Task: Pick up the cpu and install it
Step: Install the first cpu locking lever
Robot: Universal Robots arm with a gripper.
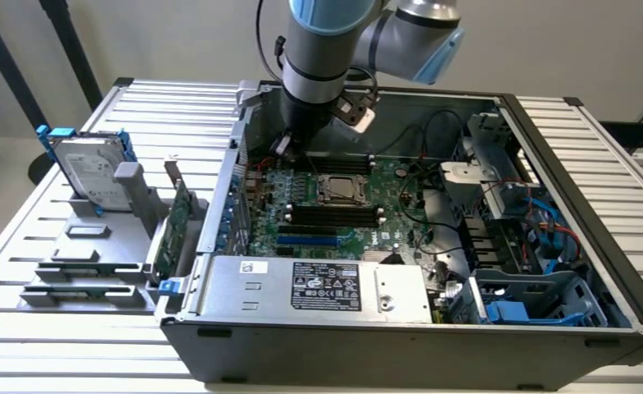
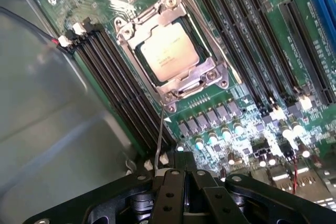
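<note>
The cpu [image 2: 169,51] is a small square chip with a dull silver top. It lies flat in the motherboard socket, with the metal retention frame [image 2: 210,77] closed around it. In the exterior view the cpu [image 1: 341,188] sits mid-board inside the open computer case. My gripper [image 1: 286,148] hangs over the board's back edge, above the chip and off to the exterior view's left of it, not touching it. In the wrist view the gripper [image 2: 185,174] has its black fingers together with nothing between them.
Black memory slots [image 2: 121,82] flank the socket on both sides. A silver power supply box with a black label [image 1: 321,287] fills the case front. A hard drive with blue rails [image 1: 85,176] stands on a grey rack outside the case, beside a green card [image 1: 167,238].
</note>
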